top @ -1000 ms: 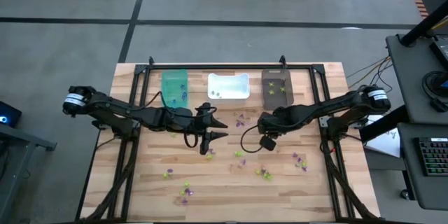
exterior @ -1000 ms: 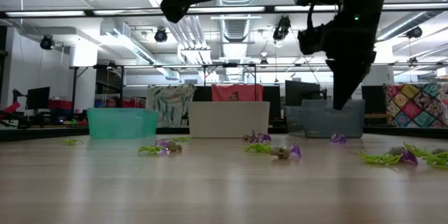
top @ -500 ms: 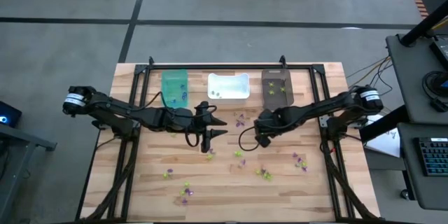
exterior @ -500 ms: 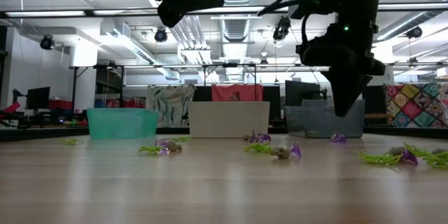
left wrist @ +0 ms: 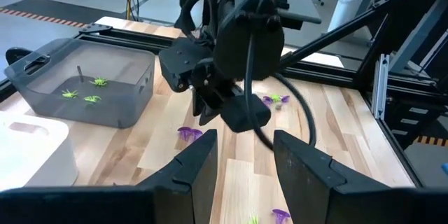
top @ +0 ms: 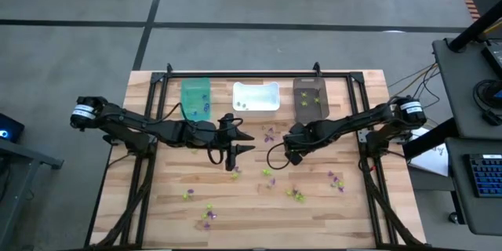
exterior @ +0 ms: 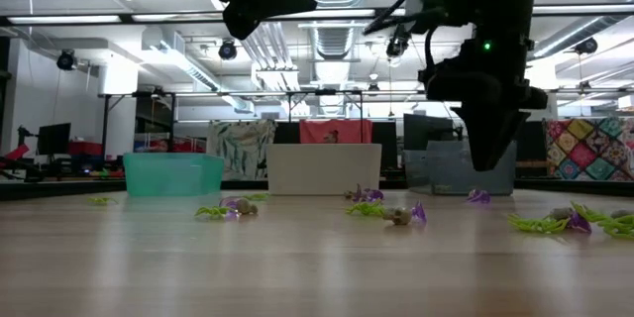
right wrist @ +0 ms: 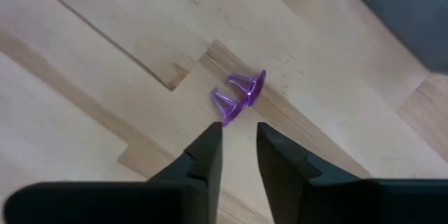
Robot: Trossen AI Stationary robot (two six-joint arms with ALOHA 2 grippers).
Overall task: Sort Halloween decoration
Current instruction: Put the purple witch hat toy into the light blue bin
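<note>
Three bins are sitting along the table's far edge: one teal bin point(top: 195, 98), one white bin point(top: 256, 96) and one dark bin point(top: 309, 97) (three lime-green trinkets point(left wrist: 84, 94) are showing inside it). Two purple trinkets point(right wrist: 241, 94) are lying together ahead of the right arm's fingers. Two arms are reaching over the table.

Table point(top: 165, 204): we see pale wood planks, smooth, faint grain.
Trinkets under the right gripper point(right wrist: 239, 148): two purple pieces point(right wrist: 240, 92) that look like glossy, translucent plastic.
Right gripper fingers point(right wrist: 203, 155): matt black.
Bin beyond the left gripper point(left wrist: 245, 155): smoky, see-through grey bin point(left wrist: 133, 94).
Table frame point(top: 235, 74): black, looks like metal.
</note>
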